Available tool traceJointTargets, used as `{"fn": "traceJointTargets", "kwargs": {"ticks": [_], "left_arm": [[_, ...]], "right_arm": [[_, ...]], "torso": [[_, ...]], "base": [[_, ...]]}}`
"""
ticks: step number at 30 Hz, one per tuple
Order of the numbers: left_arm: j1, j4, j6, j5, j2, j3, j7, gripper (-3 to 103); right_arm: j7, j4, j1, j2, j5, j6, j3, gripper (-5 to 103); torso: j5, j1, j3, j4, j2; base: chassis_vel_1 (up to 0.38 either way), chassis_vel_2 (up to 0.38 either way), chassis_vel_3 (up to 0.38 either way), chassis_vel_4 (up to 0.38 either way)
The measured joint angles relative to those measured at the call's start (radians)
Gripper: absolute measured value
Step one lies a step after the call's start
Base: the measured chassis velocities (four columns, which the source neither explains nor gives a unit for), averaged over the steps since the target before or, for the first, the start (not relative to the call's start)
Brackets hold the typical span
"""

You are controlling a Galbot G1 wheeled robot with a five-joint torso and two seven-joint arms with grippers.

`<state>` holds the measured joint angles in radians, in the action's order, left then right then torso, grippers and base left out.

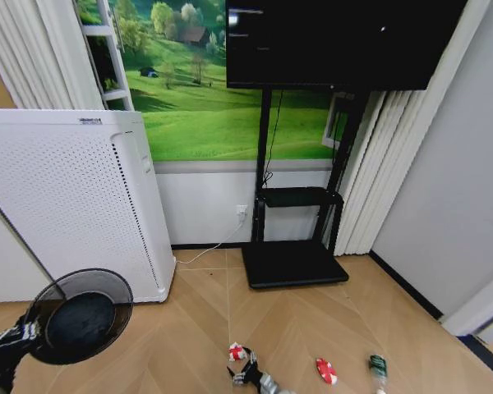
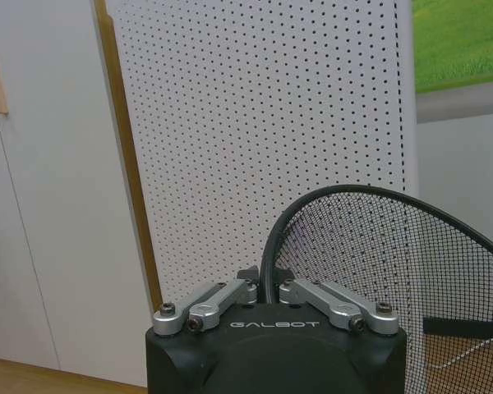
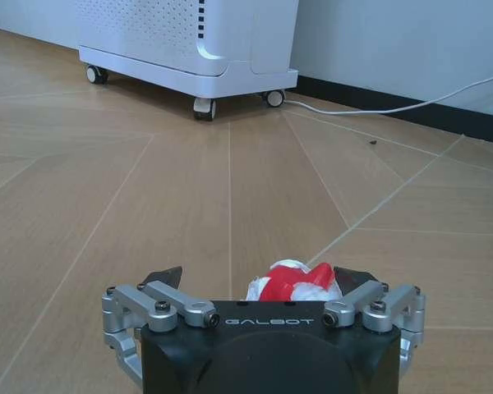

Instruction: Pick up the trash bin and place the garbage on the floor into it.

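I read the left arm as raised at the lower left of the head view, its left end effector (image 2: 264,297) clamped shut on the rim of the trash bin (image 1: 80,316), which hangs tilted with its mouth toward the camera. I have the right arm reaching low at the bottom centre, right end effector (image 3: 263,281) down near the floor (image 3: 148,205). Its fingers (image 3: 163,277) are spread wide either side of the red-and-white wrapper (image 3: 294,281), not closed on it.

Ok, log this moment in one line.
left gripper: shut on trash bin rim, lifted | right gripper: open around wrapper | floor
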<state>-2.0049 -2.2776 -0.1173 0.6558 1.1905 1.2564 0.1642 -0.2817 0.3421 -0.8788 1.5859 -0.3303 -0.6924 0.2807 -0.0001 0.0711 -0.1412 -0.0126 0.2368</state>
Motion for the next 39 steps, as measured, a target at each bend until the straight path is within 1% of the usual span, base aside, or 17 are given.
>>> {"fn": "traceJointTargets", "kwargs": {"ticks": [5, 10, 15, 25, 26, 27, 29, 30, 32, 33, 35, 36, 37, 39], "left_arm": [[-0.001, 0.000, 0.000, 0.002, 0.000, 0.002, 0.000, 6], [-0.001, -0.003, 0.000, 0.009, -0.002, 0.006, 0.001, 6], [0.000, -0.012, -0.007, 0.020, -0.006, 0.007, 0.005, 6], [0.012, -0.017, -0.020, 0.026, -0.010, 0.004, 0.018, 6], [0.014, -0.017, -0.021, 0.025, -0.010, 0.002, 0.020, 6], [0.014, -0.017, -0.021, 0.025, -0.010, 0.002, 0.020, 6], [0.018, -0.014, -0.023, 0.024, -0.010, -0.001, 0.021, 6], [0.018, -0.014, -0.023, 0.024, -0.010, -0.001, 0.021, 6], [0.022, -0.010, -0.023, 0.022, -0.010, -0.006, 0.024, 6], [0.022, -0.010, -0.023, 0.022, -0.010, -0.006, 0.024, 6], [0.025, -0.009, -0.024, 0.021, -0.011, -0.008, 0.027, 6], [0.025, -0.009, -0.024, 0.021, -0.011, -0.008, 0.027, 6], [0.026, -0.009, -0.024, 0.021, -0.012, -0.008, 0.027, 6], [0.027, -0.009, -0.025, 0.022, -0.012, -0.008, 0.028, 6]], "right_arm": [[0.010, -0.008, 0.013, 0.008, -0.002, 0.013, -0.003, 100], [0.025, -0.020, 0.028, 0.008, -0.004, 0.053, -0.018, 100], [0.030, -0.032, 0.037, 0.008, -0.016, 0.077, -0.022, 100], [0.030, -0.048, 0.044, 0.005, -0.034, 0.091, -0.023, 100], [0.028, -0.052, 0.048, 0.004, -0.037, 0.092, -0.023, 103], [0.028, -0.052, 0.048, 0.004, -0.037, 0.092, -0.023, 103], [0.025, -0.059, 0.055, 0.002, -0.046, 0.092, -0.021, 95], [0.025, -0.059, 0.055, 0.002, -0.046, 0.092, -0.021, 95], [0.021, -0.061, 0.059, -0.001, -0.049, 0.092, -0.021, 85], [0.021, -0.061, 0.059, -0.001, -0.049, 0.092, -0.021, 85], [0.017, -0.064, 0.063, -0.002, -0.050, 0.091, -0.020, 74], [0.017, -0.064, 0.063, -0.002, -0.050, 0.091, -0.020, 74], [0.016, -0.065, 0.065, -0.002, -0.050, 0.091, -0.020, 69], [0.014, -0.065, 0.066, -0.002, -0.050, 0.090, -0.020, 69]], "torso": [[0.0000, 0.000, 0.000, 0.0000, 0.000], [0.0000, 0.000, 0.000, 0.0000, 0.000], [0.0001, 0.000, 0.000, 0.0000, 0.000], [0.0001, 0.000, 0.000, 0.0000, 0.000], [0.0001, 0.000, 0.000, 0.0000, 0.000], [0.0001, 0.000, 0.000, 0.0000, 0.000], [0.0001, 0.000, 0.000, 0.0000, 0.000], [0.0001, 0.000, 0.000, 0.0000, 0.000], [0.0001, 0.000, 0.000, 0.0001, 0.000], [0.0001, 0.000, 0.000, 0.0001, 0.000], [0.0001, 0.000, 0.000, 0.0000, 0.000], [0.0001, 0.000, 0.000, 0.0000, 0.000], [0.0001, 0.000, 0.000, 0.0000, 0.000], [0.0001, 0.000, 0.000, 0.0001, 0.000]], "base": [[0.000, 0.000, 0.000, 0.000], [0.000, 0.000, 0.000, 0.000], [0.000, 0.000, 0.000, 0.000], [0.000, 0.000, 0.000, 0.000], [0.000, 0.000, 0.000, 0.000], [0.000, 0.000, 0.000, 0.000], [0.000, 0.000, 0.000, 0.000], [0.000, 0.000, 0.000, 0.000], [0.000, 0.000, 0.000, 0.000], [0.000, 0.000, 0.000, 0.000], [0.000, 0.000, 0.000, 0.000], [0.000, 0.000, 0.000, 0.000], [0.000, 0.000, 0.000, 0.000], [0.000, 0.000, 0.000, 0.000]]}}
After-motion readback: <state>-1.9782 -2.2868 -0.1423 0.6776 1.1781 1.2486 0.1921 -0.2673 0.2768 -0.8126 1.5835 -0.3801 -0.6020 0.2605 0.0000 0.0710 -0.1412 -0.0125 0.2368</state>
